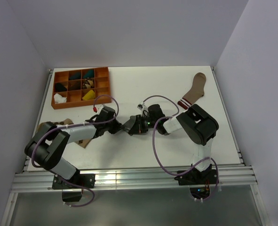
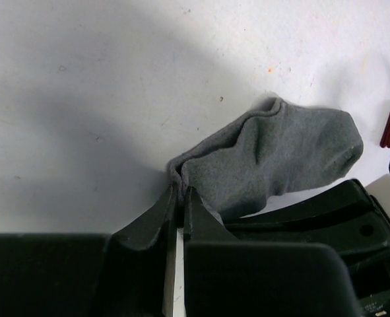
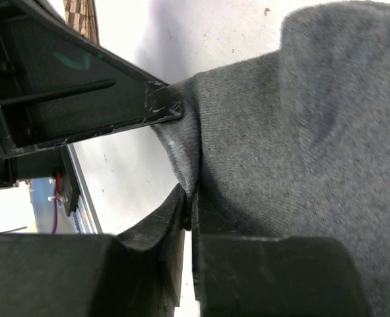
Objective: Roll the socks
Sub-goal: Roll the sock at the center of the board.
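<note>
Trouble can come from the two pinches being so close together. The grey sock point(image 2: 274, 158) lies on the white table point(image 2: 82, 79), in the middle, between the two arms. The left gripper point(image 2: 179, 191) has its fingers shut tight on a fold at the edge of the sock. The right gripper point(image 3: 190, 198) has its fingers shut on the sock edge too, just beside the other pinch. Each holds only a thin bit of cloth.

If one arm pulls away from the other, the thin bit may slip out and the sock flops flat. If both pull hard, the sock stretches and does not roll. If the arms turn the wrong way, the fingers may bump, since they are very near each other. The cloth is soft and bunched up, so a roll may come out loose or crooked and fall open once let go. The brown sock with the striped cuff point(image 1: 194, 89) lies well apart and should not get in the way.
</note>
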